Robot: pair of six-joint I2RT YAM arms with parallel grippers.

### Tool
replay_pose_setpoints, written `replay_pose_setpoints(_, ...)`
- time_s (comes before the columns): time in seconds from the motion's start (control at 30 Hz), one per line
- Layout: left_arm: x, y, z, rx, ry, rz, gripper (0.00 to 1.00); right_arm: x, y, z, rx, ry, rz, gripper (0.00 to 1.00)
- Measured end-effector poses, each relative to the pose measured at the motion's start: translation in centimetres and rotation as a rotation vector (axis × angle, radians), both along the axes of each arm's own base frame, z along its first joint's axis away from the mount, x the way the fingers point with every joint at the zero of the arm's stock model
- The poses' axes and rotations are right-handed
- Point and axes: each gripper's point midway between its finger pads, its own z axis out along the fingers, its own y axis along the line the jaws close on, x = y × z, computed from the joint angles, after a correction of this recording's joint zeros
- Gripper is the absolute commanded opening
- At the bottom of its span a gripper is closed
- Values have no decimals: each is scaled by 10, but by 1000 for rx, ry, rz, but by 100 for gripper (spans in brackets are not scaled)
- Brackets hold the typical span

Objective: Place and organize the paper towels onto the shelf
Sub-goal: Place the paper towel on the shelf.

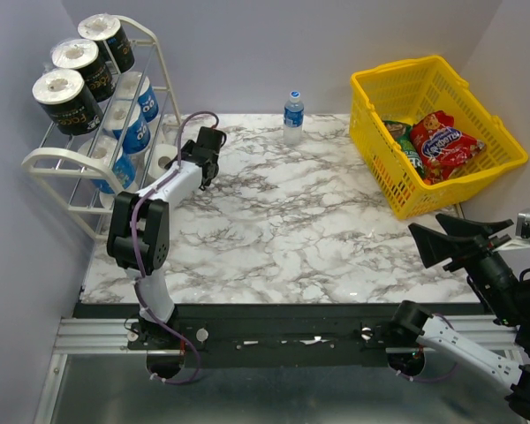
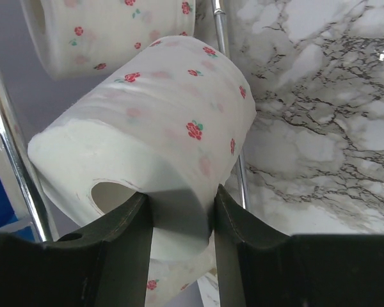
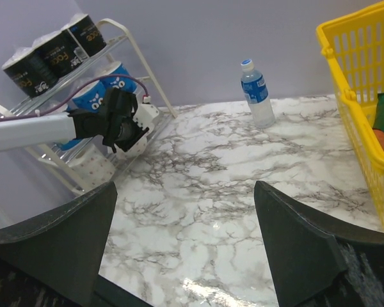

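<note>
The white shelf (image 1: 44,160) stands at the far left, with three black paper towels (image 1: 66,97) on its top tier and blue ones (image 1: 138,132) on the middle tier. My left gripper (image 1: 187,162) is at the shelf's bottom tier, shut on a white red-dotted roll (image 2: 166,109). Its fingers (image 2: 125,230) pinch the roll's wall by the core. A second dotted roll (image 2: 109,32) lies just beyond, next to a shelf bar (image 2: 224,38). My right gripper (image 3: 185,192) is open and empty over the table's near right edge (image 1: 450,240).
A yellow basket (image 1: 371,97) holding snack packets stands at the back right. A small water bottle (image 1: 292,117) stands at the back middle. The right wrist view shows the left arm reaching to the shelf (image 3: 141,51).
</note>
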Motion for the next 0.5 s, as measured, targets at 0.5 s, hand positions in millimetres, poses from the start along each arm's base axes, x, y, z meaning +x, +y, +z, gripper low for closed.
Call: replay_pose_setpoints(0.5,6,32,2,60,20,84,31,2,2,0,0,-6,-1,97)
